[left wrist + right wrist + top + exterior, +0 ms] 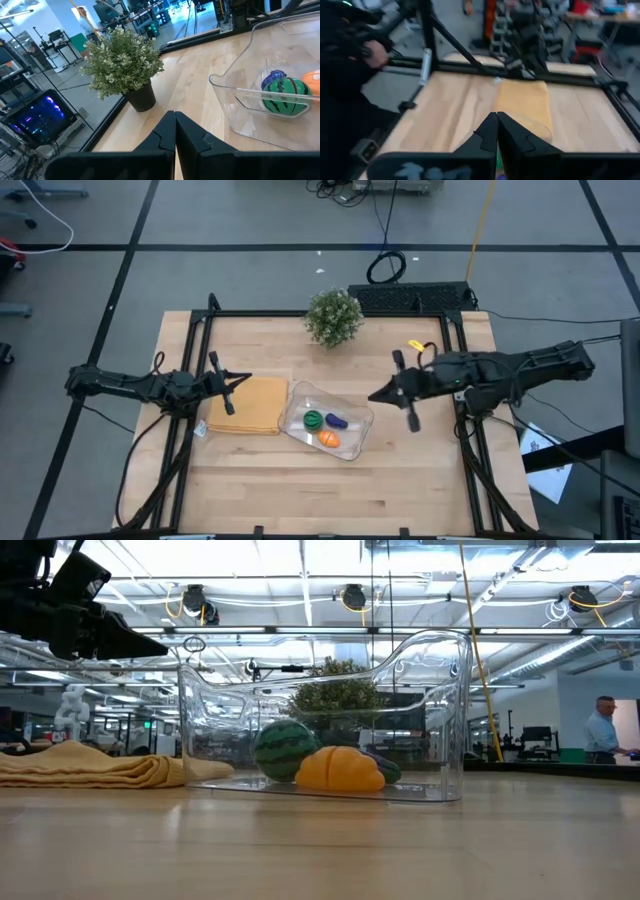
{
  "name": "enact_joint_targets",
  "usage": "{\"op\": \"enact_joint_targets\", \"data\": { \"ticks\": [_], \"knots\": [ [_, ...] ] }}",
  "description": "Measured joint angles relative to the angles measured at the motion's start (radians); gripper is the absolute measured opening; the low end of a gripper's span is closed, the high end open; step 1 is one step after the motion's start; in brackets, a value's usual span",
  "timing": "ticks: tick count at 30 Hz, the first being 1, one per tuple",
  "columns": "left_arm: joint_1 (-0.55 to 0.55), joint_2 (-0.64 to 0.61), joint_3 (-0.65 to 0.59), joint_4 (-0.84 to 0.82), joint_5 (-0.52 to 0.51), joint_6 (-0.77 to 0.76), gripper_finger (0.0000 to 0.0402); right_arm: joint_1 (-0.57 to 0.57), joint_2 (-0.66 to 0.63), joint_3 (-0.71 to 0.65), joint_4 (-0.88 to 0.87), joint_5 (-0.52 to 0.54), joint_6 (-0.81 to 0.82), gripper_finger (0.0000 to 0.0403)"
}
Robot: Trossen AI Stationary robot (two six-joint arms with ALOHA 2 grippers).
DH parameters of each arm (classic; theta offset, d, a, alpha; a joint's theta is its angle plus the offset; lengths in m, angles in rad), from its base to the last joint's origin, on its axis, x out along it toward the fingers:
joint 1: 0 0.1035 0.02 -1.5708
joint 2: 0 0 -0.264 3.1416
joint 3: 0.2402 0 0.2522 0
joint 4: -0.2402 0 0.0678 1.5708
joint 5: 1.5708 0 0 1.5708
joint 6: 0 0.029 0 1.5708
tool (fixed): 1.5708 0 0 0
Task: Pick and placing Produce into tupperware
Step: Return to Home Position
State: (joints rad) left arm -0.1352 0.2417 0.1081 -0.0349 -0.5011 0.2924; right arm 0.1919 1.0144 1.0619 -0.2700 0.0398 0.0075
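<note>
The clear tupperware (352, 442) stands mid-table on the wood. All three produce pieces lie on its floor: the round green one (313, 420), the orange one (329, 439) and the purple one (338, 421). In the low view the green piece (285, 748) and the orange piece (338, 769) rest side by side, with the purple piece (385, 768) behind them. My left gripper (245, 380) is shut and hovers at the tan mat's far edge, left of the tupperware. My right gripper (373, 397) is shut and hangs in the air just right of the tupperware, pointing toward it.
A tan-yellow mat (248, 404) lies flat left of the tupperware. A bushy potted plant (333, 316) stands at the far edge, with a dark bar (410, 298) beside it. The black frame rails (190, 380) run along both table sides. Bare wood (330, 495) spans the near half.
</note>
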Motion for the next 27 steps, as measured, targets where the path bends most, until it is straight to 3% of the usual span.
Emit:
{"op": "enact_joint_targets", "data": {
  "ticks": [7, 12, 16, 27],
  "knots": [
    [0.000, 0.000, 0.000, 0.000, 0.000, 0.000, 0.0003, -0.009, -0.175, -0.169, 0.153, -0.015, 0.000, 0.0002],
    [0.000, 0.000, 0.000, 0.000, 0.000, 0.000, 0.0003, -0.009, -0.231, -0.238, 0.200, 0.023, 0.014, 0.0002],
    [0.000, 0.000, 0.000, 0.000, 0.000, 0.000, 0.0003, -0.009, -0.240, -0.256, 0.199, 0.095, 0.006, 0.0002],
    [0.000, 0.000, 0.000, 0.000, 0.001, 0.000, 0.0003, -0.007, -0.312, -0.257, 0.150, 0.039, -0.115, 0.0002]
  ]
}}
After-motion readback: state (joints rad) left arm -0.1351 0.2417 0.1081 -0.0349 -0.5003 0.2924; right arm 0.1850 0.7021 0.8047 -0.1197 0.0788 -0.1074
